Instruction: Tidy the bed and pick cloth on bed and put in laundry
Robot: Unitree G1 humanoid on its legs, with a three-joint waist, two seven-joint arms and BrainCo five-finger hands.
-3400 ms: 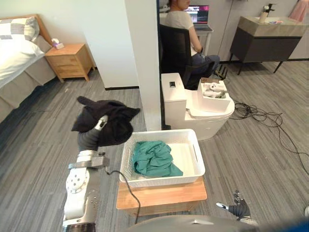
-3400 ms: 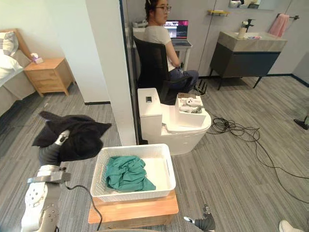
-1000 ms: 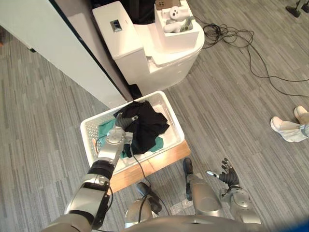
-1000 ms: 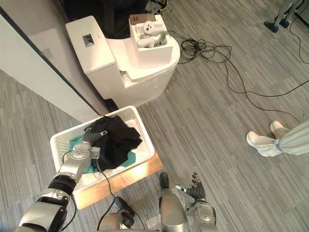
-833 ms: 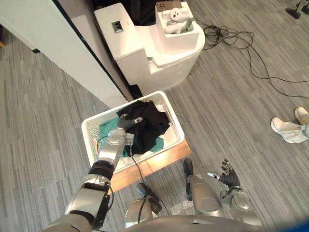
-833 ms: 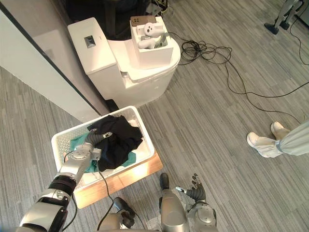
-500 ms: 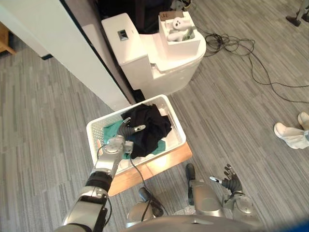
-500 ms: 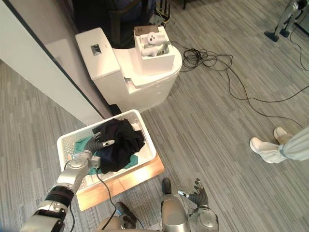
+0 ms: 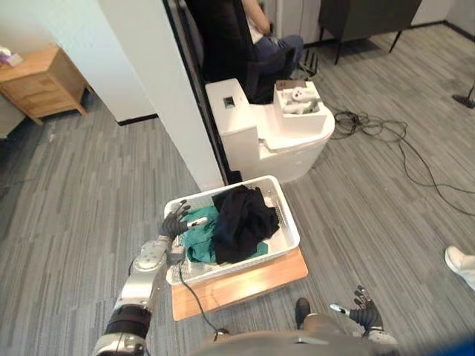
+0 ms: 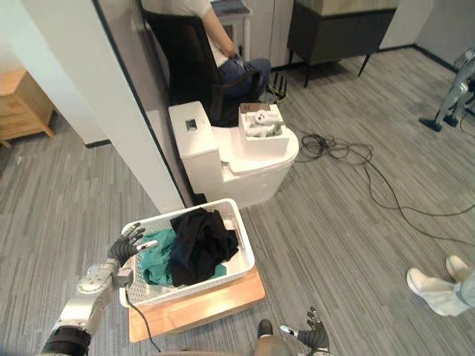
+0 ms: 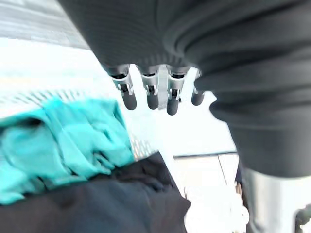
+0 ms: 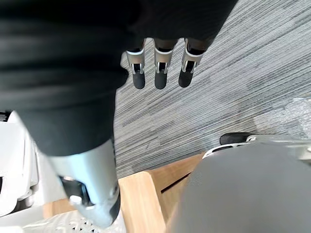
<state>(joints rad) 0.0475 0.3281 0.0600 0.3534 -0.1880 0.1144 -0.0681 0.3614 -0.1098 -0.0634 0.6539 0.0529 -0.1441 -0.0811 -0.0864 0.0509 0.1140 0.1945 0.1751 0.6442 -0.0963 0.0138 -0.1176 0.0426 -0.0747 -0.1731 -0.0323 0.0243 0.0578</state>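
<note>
Black cloth [image 9: 241, 216] lies heaped in the white laundry basket [image 9: 287, 213], over a teal cloth [image 9: 197, 243]. Left hand [image 9: 175, 222], fingers spread and empty, hovers at the basket's rim, apparently because the deposit is complete. Right hand [image 9: 362, 314] hangs loosely spread, idle.

Light: bright, even | shadows: soft | left wrist view: probably glare

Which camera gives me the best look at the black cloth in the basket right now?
Left eye view: the whole black cloth lies in the white basket, unobstructed. Right eye view shows the same, slightly offset. Left wrist view catches just its edge beside the teal cloth.
</note>
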